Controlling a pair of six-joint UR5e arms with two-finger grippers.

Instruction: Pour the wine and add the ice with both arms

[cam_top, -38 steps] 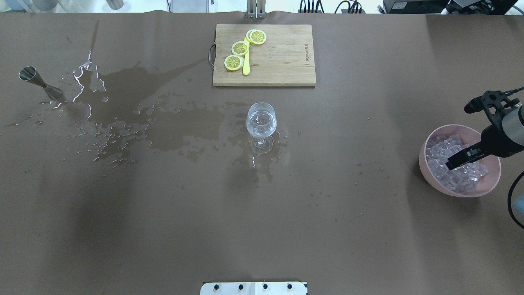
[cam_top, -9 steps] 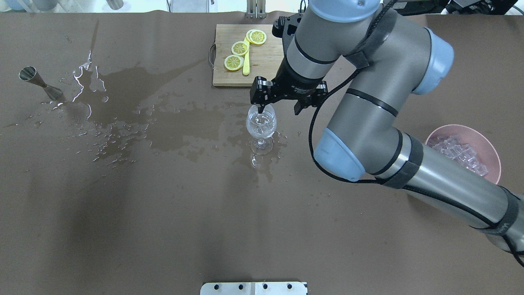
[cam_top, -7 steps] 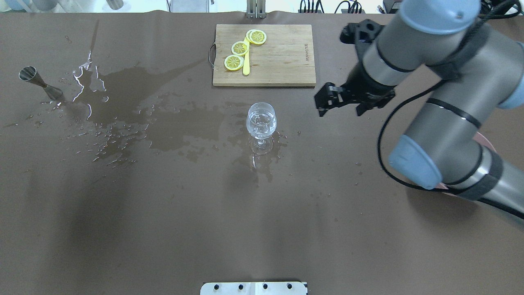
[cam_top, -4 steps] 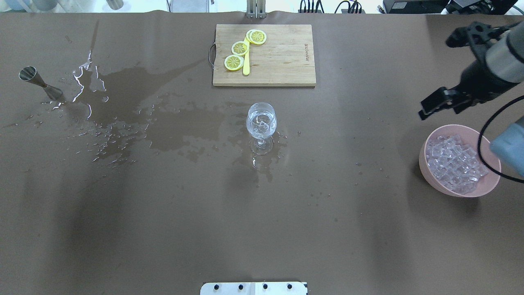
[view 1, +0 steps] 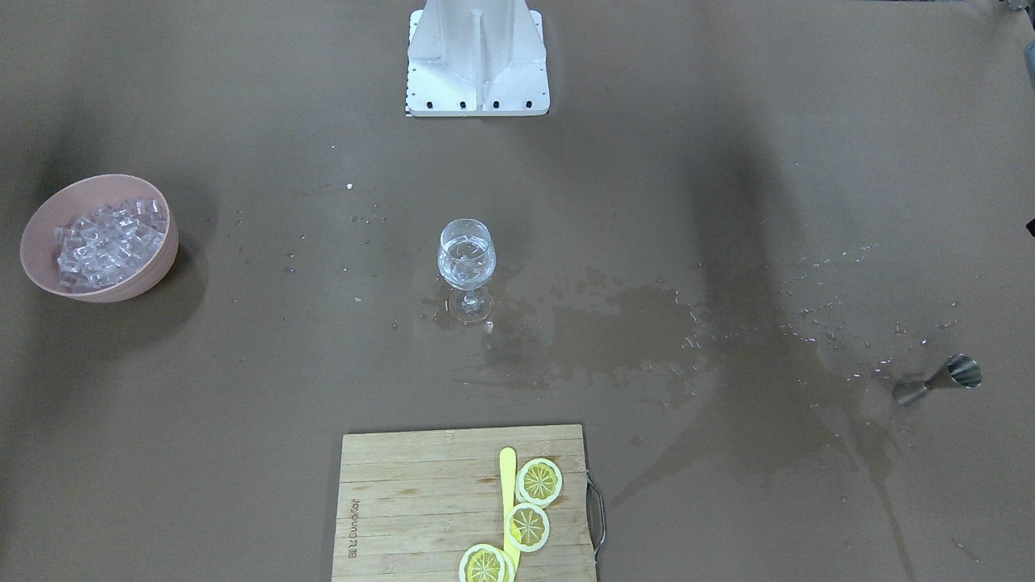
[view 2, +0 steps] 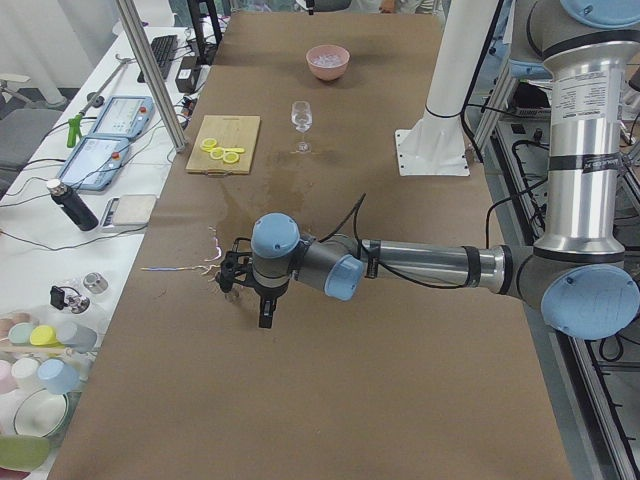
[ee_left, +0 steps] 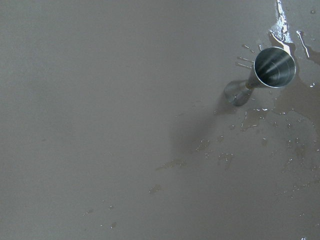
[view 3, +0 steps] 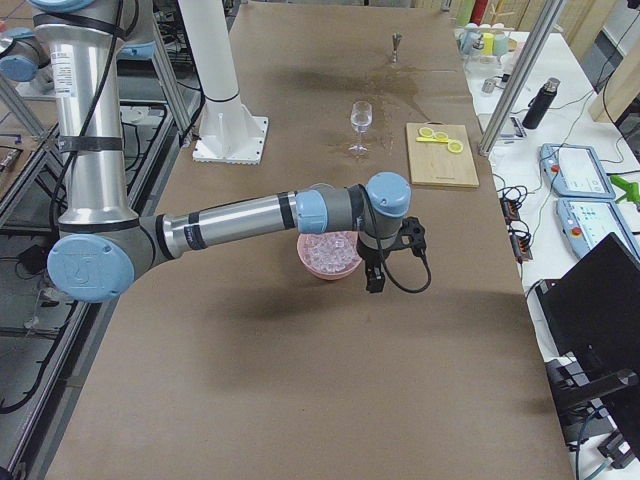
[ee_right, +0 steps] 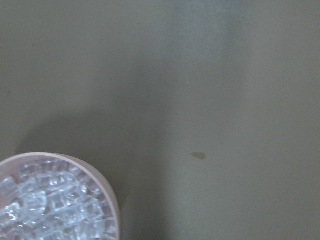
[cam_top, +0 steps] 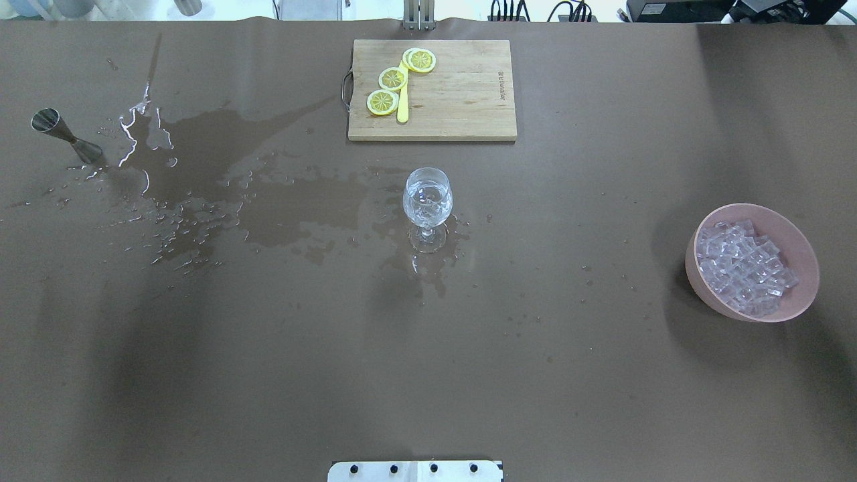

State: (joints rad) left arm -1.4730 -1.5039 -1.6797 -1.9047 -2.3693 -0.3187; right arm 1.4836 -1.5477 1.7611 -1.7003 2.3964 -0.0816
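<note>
The wine glass [cam_top: 427, 201] stands upright at the table's middle with a little clear wine and ice in its bowl; it also shows in the front view [view 1: 466, 263]. The ice [cam_top: 740, 268] is heaped in a pink bowl [cam_top: 800, 244] at the right. My right gripper [view 3: 372, 283] hangs just past the bowl [view 3: 328, 255], towards the table's end; the right wrist view shows the ice [ee_right: 45, 205] at its lower left. My left gripper [view 2: 265, 320] hangs over the table's left end, above a steel jigger [ee_left: 265, 70]. I cannot tell whether either gripper is open or shut.
A wooden cutting board [cam_top: 462, 100] with lemon slices [cam_top: 393, 78] and a yellow knife lies at the far middle. Spilled liquid [cam_top: 221, 174] spreads from the jigger [cam_top: 63, 134] to the glass. The white pedestal [view 1: 477, 56] stands at the near edge.
My right arm was over the glass, then swung back to the right past the bowl and left the overhead view. The glass, bowl and jigger have not moved.
</note>
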